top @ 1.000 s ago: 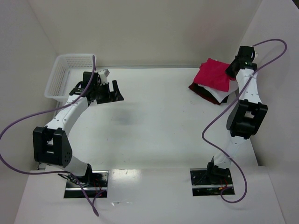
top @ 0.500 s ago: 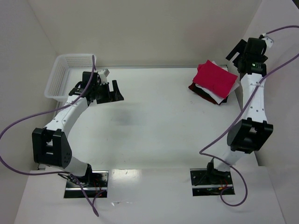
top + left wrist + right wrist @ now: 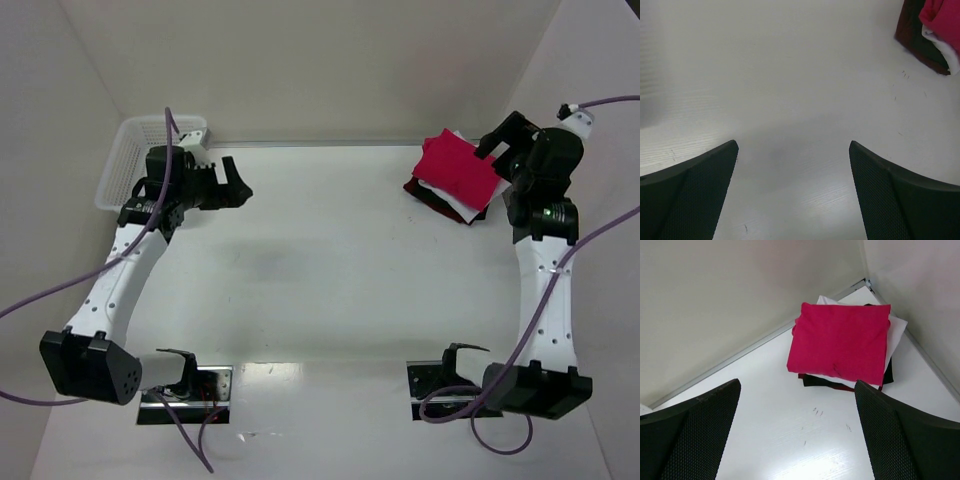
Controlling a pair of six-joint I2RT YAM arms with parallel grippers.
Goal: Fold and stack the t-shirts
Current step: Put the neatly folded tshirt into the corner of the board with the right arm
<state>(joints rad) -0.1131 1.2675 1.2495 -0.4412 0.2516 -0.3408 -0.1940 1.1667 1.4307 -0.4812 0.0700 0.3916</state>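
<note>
**Four folded t-shirts piled in the table's far right corner, both arms off them**

The red t-shirt (image 3: 840,342) lies askew on the white t-shirt (image 3: 896,337), with the two dark t-shirts (image 3: 822,382) at the bottom. The pile sits close to the walls on the table (image 3: 330,260), and looks finished. The right jaws hang wide and empty just short of it. The left jaws, also wide and holding nothing, hover by the basket (image 3: 135,160).

Wide bare desk (image 3: 330,260) stretches between both arms; the stacked t-shirts (image 3: 458,172) fill the far right corner, the basket (image 3: 120,170) the far left edge.
</note>
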